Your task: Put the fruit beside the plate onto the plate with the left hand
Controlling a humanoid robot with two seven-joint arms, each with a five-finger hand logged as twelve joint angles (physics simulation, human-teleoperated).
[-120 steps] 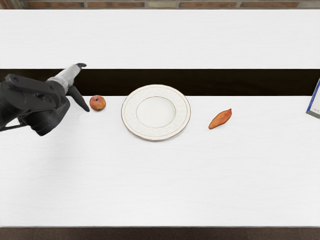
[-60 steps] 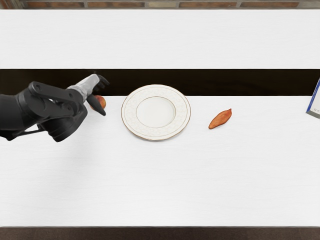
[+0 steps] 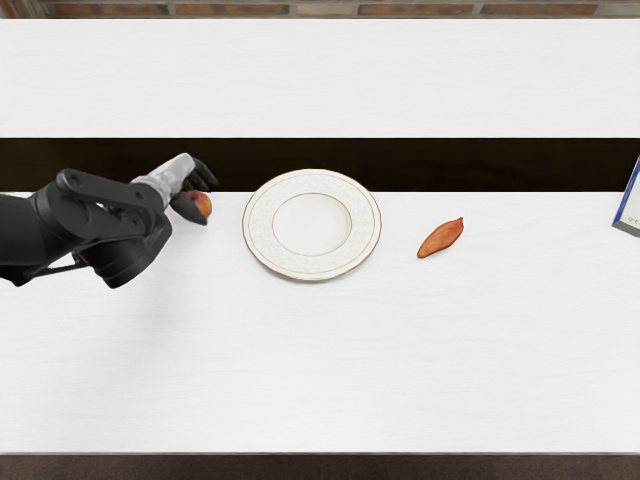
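Fruit [image 3: 204, 205] on the table [image 3: 330, 360] just left of the plate [image 3: 258, 240], left robot hand [image 3: 172, 192] pinching it

Clearance on the worktop [image 3: 320, 370]: crowded along the far edge, open along the near edge.

The left hand [image 3: 145, 215] and its arm fill the far-left part, reaching in from the left edge and pressed up to the fruit [image 3: 204, 205] by the far edge. Only a narrow bare strip separates the fruit from the plate [image 3: 258, 222], which sits just right of it. Past the far edge runs a dark gap [image 3: 430, 165] with no surface. An orange root [image 3: 441, 237] lies right of the plate, a bare lane between them. A box [image 3: 630, 200] clips the right edge, well apart. The near half lies bare from the left edge to the right edge, the widest passage.
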